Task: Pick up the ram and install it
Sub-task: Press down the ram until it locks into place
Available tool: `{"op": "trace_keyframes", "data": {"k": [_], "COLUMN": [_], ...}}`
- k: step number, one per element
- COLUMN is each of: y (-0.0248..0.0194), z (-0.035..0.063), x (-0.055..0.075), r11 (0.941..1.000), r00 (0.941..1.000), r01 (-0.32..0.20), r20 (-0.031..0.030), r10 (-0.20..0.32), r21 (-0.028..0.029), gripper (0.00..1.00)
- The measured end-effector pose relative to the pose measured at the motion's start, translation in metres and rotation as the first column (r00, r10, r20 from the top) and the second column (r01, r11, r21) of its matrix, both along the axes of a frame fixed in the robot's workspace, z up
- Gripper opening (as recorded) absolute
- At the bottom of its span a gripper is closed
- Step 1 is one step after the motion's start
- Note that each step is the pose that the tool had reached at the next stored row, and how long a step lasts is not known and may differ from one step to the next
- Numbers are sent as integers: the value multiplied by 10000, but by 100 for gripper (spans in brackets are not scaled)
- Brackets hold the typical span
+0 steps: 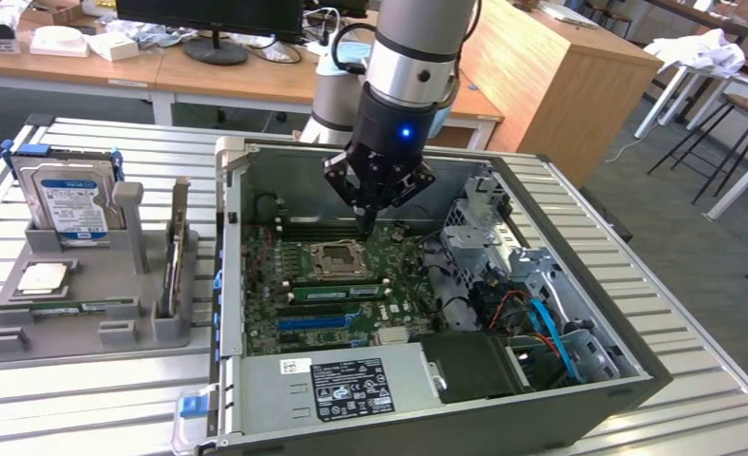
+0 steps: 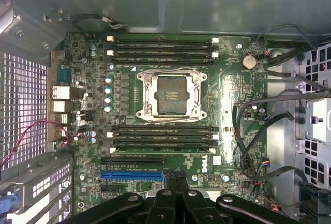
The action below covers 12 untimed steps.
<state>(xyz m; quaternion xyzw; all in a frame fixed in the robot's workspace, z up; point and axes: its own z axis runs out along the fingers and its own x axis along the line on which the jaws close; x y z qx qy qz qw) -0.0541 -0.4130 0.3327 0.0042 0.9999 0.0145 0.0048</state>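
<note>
The pincer (image 1: 367, 228) hangs closed and empty inside the open computer case (image 1: 627, 375), over the motherboard (image 2: 227, 94). The ram (image 1: 173, 249), a thin green stick seen edge-on, stands outside the case in the grey holder (image 1: 44, 328), chips indistinct.

The arm (image 1: 412, 47) is cut off by the exterior view's upper edge. The hard drive (image 1: 69, 204) sits partly hidden in its grey holder (image 1: 76, 313), its label print too small to read. The gripper (image 2: 176, 185) hides part of the motherboard (image 2: 232, 94).
</note>
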Motion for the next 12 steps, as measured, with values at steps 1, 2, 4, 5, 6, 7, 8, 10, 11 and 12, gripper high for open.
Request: {"op": "trace_keyframes", "data": {"k": [1, 2, 4, 5, 6, 7, 8, 10, 11, 12], "y": [0, 0, 0, 0, 0, 0, 0, 0, 0, 0], "z": [2, 4, 10, 13, 14, 14, 14, 15, 15, 15], "x": [0, 0, 0, 0, 0, 0, 0, 0, 0, 0], "r11": [10000, 10000, 10000, 10000, 10000, 10000, 10000, 10000, 10000, 10000], "r00": [10000, 10000, 10000, 10000, 10000, 10000, 10000, 10000, 10000, 10000], "r01": [-1, -2, -2, -1, -1, -1, -1, -2, -2, -2], "r20": [-3, -5, -9, -11, -10, -11, -11, -11, -11, -11], "r10": [1, 2, 2, 1, 1, 1, 1, 2, 2, 2], "r21": [-1, -2, -3, -2, -1, -1, -1, -3, -2, -2], "gripper": [10, 10, 10, 10, 10, 10, 10, 10, 10, 10]}}
